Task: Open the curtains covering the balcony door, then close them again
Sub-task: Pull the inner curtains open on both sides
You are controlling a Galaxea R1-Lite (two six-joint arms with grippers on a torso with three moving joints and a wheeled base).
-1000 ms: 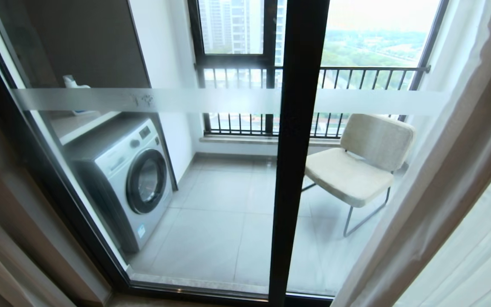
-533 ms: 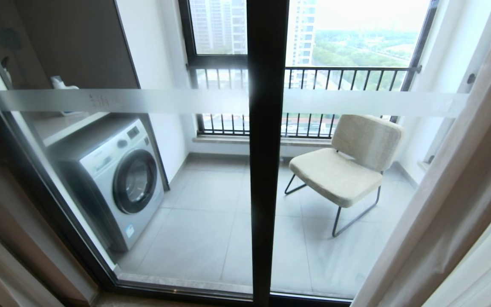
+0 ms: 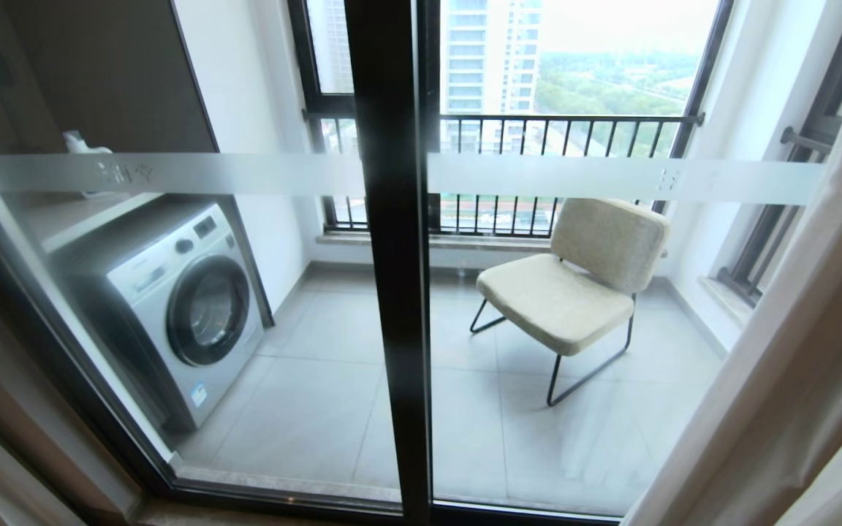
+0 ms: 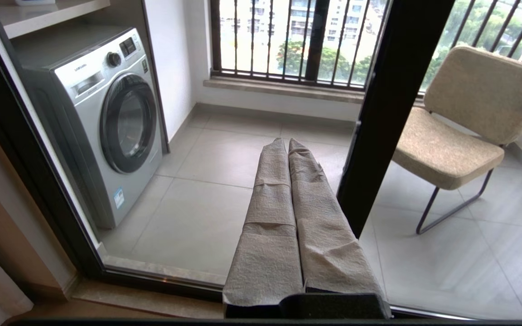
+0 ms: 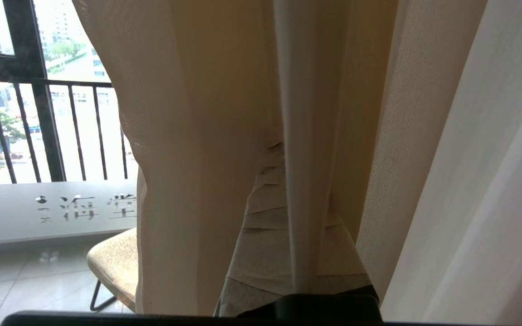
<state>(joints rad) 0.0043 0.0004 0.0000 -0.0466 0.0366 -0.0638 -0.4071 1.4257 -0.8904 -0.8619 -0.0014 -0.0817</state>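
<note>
Now the curtains [image 3: 794, 365] have slid further right off the balcony door [image 3: 392, 256]; my right pincer [image 5: 288, 181] stays clenched on their fold, left pincer [image 4: 288, 149] clenched empty.

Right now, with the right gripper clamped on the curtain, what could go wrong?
The right gripper is shut on one narrow fold of the curtain; the thin pinch may slip, or pulling could strain the fabric above. Drapes fill the right wrist view, so the door frame is hidden from that arm. The left gripper, shut and empty, points at the glass.
</note>
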